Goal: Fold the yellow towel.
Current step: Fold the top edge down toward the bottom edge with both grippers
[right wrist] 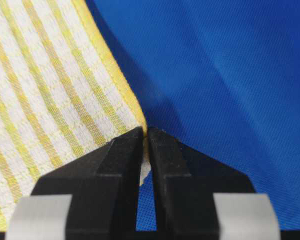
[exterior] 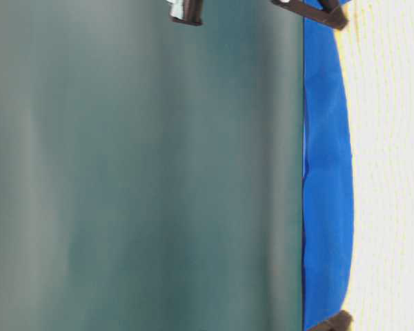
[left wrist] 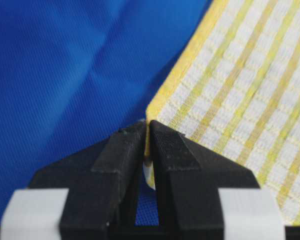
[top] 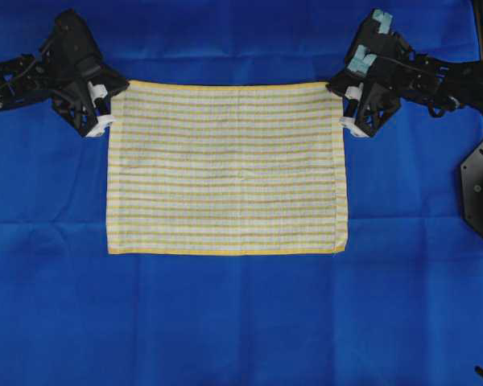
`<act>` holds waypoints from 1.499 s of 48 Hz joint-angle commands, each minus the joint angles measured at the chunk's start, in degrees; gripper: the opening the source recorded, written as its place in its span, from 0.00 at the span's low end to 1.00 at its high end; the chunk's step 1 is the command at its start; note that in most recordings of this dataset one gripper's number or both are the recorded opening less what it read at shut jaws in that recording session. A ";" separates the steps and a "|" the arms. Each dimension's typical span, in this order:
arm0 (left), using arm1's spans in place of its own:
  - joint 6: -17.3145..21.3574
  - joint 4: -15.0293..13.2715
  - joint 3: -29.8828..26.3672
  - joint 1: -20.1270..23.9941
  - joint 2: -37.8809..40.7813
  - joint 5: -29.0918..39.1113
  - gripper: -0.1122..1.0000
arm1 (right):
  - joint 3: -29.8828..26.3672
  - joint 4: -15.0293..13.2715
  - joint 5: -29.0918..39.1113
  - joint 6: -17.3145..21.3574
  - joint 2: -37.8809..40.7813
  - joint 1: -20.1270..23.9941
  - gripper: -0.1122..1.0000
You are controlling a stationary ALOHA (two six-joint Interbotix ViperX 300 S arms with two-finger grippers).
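The yellow towel (top: 225,169) lies flat mid-frame on the blue tablecloth (top: 241,322) covering the desk. The left end effector (left wrist: 147,145) and right end effector (right wrist: 145,140) each pinch an upper corner, probably so that edge folds evenly toward the lower one.

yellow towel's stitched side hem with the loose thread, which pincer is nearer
Right. The right pincer pinches the yellow towel at that hem's top corner; the left pincer grips the opposite top corner.

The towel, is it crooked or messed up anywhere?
Nothing stands out. The yellow towel lies flat and square on the blue tablecloth; the left gripper and right gripper each pinch a top corner.
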 commanded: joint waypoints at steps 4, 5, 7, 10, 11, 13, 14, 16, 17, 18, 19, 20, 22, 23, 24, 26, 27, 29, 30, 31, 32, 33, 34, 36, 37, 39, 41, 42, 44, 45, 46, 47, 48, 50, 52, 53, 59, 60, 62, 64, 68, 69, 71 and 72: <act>0.53 0.09 -0.35 0.26 -4.48 1.05 0.13 | -0.26 0.00 0.79 0.09 -3.34 -0.09 0.14; 0.53 -0.09 -0.35 0.26 -4.66 1.23 0.13 | -0.26 0.09 0.97 0.09 -3.43 -0.09 0.14; 0.53 -0.09 -0.26 0.26 -5.01 1.49 0.13 | -0.18 0.09 1.14 0.09 -3.69 -0.09 0.14; 0.44 -0.09 -0.18 0.26 -5.10 1.67 0.13 | 0.18 0.09 1.14 0.09 -3.78 -0.09 0.14; 0.35 -0.09 -0.18 0.26 -5.10 1.67 0.13 | 0.18 0.18 1.14 0.09 -3.87 -0.09 0.14; 0.18 -0.09 -0.09 0.18 -5.01 1.67 0.13 | 0.26 0.18 1.14 0.09 -3.96 -0.09 0.14; 0.18 -0.09 0.00 0.09 -5.10 1.67 0.13 | 0.26 0.18 1.14 0.09 -3.87 -0.09 0.14; 0.09 0.09 0.18 0.00 -5.27 1.67 0.13 | 0.26 0.18 1.14 0.09 -3.96 -0.09 0.14; 0.09 -0.09 0.26 0.00 -5.27 1.67 0.13 | 0.26 0.18 0.97 0.09 -3.96 -0.09 0.14; 0.00 0.09 0.35 -0.09 -5.27 1.76 0.13 | 0.35 0.18 0.88 0.18 -3.96 -0.09 0.14; 0.00 -0.09 0.44 -0.18 -5.36 1.67 0.13 | 0.26 0.18 0.88 0.18 -3.96 0.00 0.14; 0.00 0.09 0.53 -0.26 -5.45 1.67 0.13 | 0.26 0.18 0.88 0.18 -3.96 0.18 0.14; -0.09 -0.09 0.79 -0.70 -5.54 1.76 0.13 | 0.26 0.18 0.88 0.18 -3.96 0.35 0.14; -0.26 -0.09 0.88 -0.97 -5.62 1.67 0.13 | 0.26 0.18 0.97 0.18 -3.96 0.62 0.14; -0.35 -0.09 1.05 -1.23 -5.71 1.67 0.13 | 0.26 0.26 1.05 0.18 -3.96 0.79 0.14; -0.97 -0.09 1.41 -1.76 -5.98 1.67 0.13 | 0.26 0.26 1.14 0.26 -4.13 1.41 0.14; -1.23 -0.09 1.58 -2.02 -6.15 1.67 0.13 | 0.35 0.26 1.14 0.35 -4.22 1.67 0.14; -1.93 -0.09 2.02 -2.64 -6.50 1.67 0.13 | 0.53 0.53 1.14 0.53 -4.48 2.46 0.14; -2.37 -0.09 2.37 -3.25 -6.94 1.67 0.13 | 0.70 0.53 1.14 0.70 -4.66 2.90 0.14; -2.72 -0.09 2.64 -3.60 -7.12 1.67 0.13 | 0.79 0.62 1.14 0.88 -4.92 3.25 0.14; -2.99 -0.09 2.90 -4.04 -7.47 1.67 0.13 | 0.97 0.70 1.14 1.14 -5.19 3.60 0.14; -3.25 -0.09 3.16 -4.39 -7.73 1.67 0.13 | 1.14 0.79 1.14 1.41 -5.54 4.04 0.14; -3.60 -0.09 3.34 -4.92 -8.17 1.67 0.13 | 1.41 0.88 1.14 1.76 -5.89 4.31 0.14; -4.04 -0.09 3.87 -5.80 -8.88 1.67 0.13 | 1.93 0.97 1.14 2.37 -6.68 5.01 0.14; -4.22 -0.09 4.13 -6.33 -9.32 1.67 0.13 | 2.29 1.05 1.14 2.72 -7.12 5.45 0.14; -4.66 -0.09 4.66 -7.38 -10.28 1.67 0.13 | 2.90 1.23 1.14 3.60 -8.17 6.42 0.14; -5.10 -0.09 5.19 -8.61 -11.16 1.67 0.13 | 3.60 1.41 1.14 4.48 -9.14 7.38 0.14; -5.27 -0.09 5.45 -9.23 -11.60 1.67 0.13 | 3.96 1.41 1.14 4.92 -9.76 8.00 0.14; -5.62 -0.09 5.89 -10.55 -12.66 1.76 0.13 | 4.75 1.41 1.14 5.80 -10.99 9.23 0.14; -5.80 -0.09 6.15 -11.16 -13.18 1.67 0.13 | 5.36 1.49 1.14 6.59 -11.95 10.28 0.14; -6.06 -0.09 6.42 -11.87 -13.62 1.76 0.13 | 5.80 1.41 1.14 6.94 -12.66 10.90 0.14; -6.24 -0.09 6.59 -12.57 -14.06 1.67 0.13 | 6.24 1.41 1.23 7.38 -13.27 11.60 0.14; -6.50 -0.09 6.86 -13.36 -14.50 1.67 0.13 | 6.50 1.49 1.14 7.91 -13.97 12.39 0.14; -6.94 -0.09 7.21 -14.68 -15.38 1.67 0.13 | 7.21 1.41 1.14 8.70 -15.38 13.80 0.14; -7.47 -0.09 7.56 -16.08 -16.17 1.67 0.13 | 7.91 1.49 1.32 9.49 -16.61 15.29 0.14; -7.73 -0.09 7.73 -16.70 -16.44 1.76 0.13 | 8.17 1.49 1.49 9.93 -17.31 16.08 0.14; -10.11 -0.09 8.96 -20.83 -18.28 1.76 0.13 | 9.40 1.76 2.64 12.74 -20.39 20.48 0.14; -10.55 -0.09 9.23 -21.45 -18.63 1.76 0.13 | 9.49 1.76 2.72 13.18 -20.83 21.18 0.14; -11.43 -0.09 9.58 -22.76 -19.25 1.93 0.13 | 9.58 1.76 2.99 13.97 -21.45 22.59 0.14; -12.57 -0.09 10.11 -24.52 -20.13 2.20 0.13 | 9.67 1.76 3.16 14.68 -21.97 24.17 0.14; -14.15 -0.09 10.55 -27.60 -21.62 2.64 0.13 | 9.84 1.76 3.52 15.64 -22.50 27.07 0.14; -14.50 -0.09 10.63 -28.39 -21.88 2.81 0.13 | 9.84 1.76 3.52 15.82 -22.59 27.69 0.14; -15.29 -0.09 10.72 -29.88 -22.59 2.99 0.13 | 9.67 1.85 3.60 16.26 -22.50 29.27 0.14; -15.56 -0.09 10.81 -30.59 -22.94 2.99 0.13 | 9.58 1.85 3.60 16.35 -22.50 29.79 0.14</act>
